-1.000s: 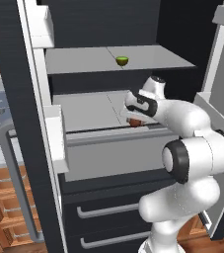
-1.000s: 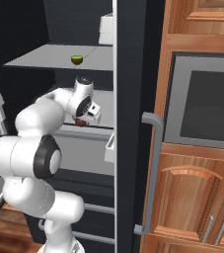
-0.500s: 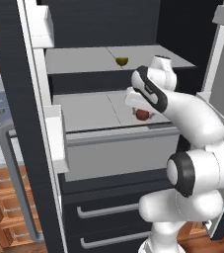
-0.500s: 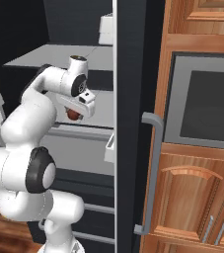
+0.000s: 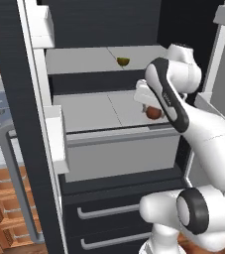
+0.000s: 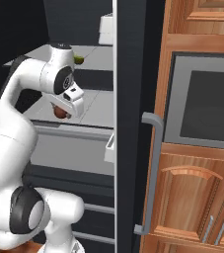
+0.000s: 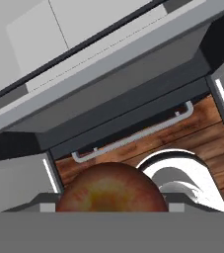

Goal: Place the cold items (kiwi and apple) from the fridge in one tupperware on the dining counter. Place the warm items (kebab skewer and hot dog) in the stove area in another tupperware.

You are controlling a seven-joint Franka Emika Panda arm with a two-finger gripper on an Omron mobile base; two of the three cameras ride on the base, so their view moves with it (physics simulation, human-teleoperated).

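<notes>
A red-brown apple hangs in my gripper, whose jaws are shut on its sides, out in front of the fridge's lower shelf. From the right base the apple shows under the hand. In the hand view the apple sits between the fingertips, with the fridge drawers and the wooden floor beyond it. A small green kiwi rests on the upper shelf, behind and above the hand; it also shows as the kiwi from the right.
The fridge's open door with its grey handle stands at the left. Drawers lie below the shelves. A second door edge with a handle and a wooden cabinet with a built-in oven are at the right.
The arm has raised the apple off the lower shelf and drawn it toward the fridge's front. The hand still points down with the apple held in it.
</notes>
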